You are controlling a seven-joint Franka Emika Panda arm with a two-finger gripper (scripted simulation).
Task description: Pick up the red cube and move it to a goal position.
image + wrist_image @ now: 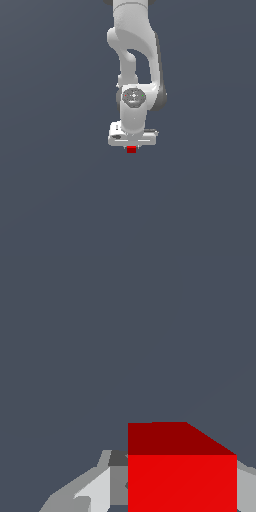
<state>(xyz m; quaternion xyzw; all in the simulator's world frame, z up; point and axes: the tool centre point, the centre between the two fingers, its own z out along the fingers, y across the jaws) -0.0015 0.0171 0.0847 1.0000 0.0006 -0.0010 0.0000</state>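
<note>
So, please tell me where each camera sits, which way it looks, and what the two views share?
Exterior view: off the arm, facing the white arm and its gripper, with the red cube directly under it against plain grey.
Wrist view: on the wrist, looking past grey fingers at the red cube, which fills much of the frame.
Shared: the red cube and the gripper.

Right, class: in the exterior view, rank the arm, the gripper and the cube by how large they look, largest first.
1. Arm
2. Gripper
3. Cube, much narrower than the gripper and sitting right under it.
</note>
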